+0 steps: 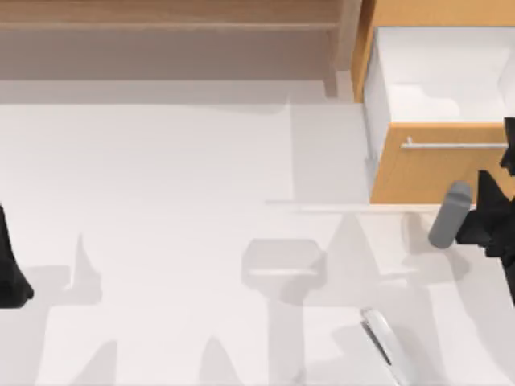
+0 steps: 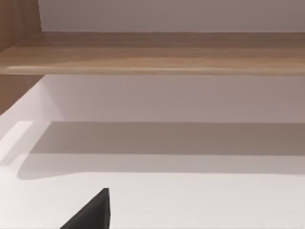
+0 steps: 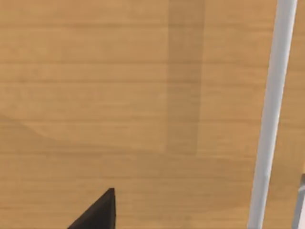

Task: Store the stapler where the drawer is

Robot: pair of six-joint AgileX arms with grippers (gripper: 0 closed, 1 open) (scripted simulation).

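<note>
The stapler (image 1: 385, 342), slim and white-and-silver, lies on the table near the front edge, right of centre. The drawer (image 1: 426, 170) stands pulled out at the back right, its white inside (image 1: 442, 72) showing behind the orange-brown front and the silver bar handle (image 1: 455, 145). My right gripper (image 1: 492, 211) is at the table's right edge, just in front of the drawer front and well behind the stapler. In the right wrist view the drawer front (image 3: 119, 95) is very close, with the handle (image 3: 271, 119) beside it. My left gripper (image 1: 10, 269) is parked at the left edge.
The grey rounded cylinder (image 1: 449, 214) in front of the drawer is part of my right arm. A wide brown wooden shelf (image 1: 161, 16) runs along the back; the left wrist view faces the shelf (image 2: 152, 55).
</note>
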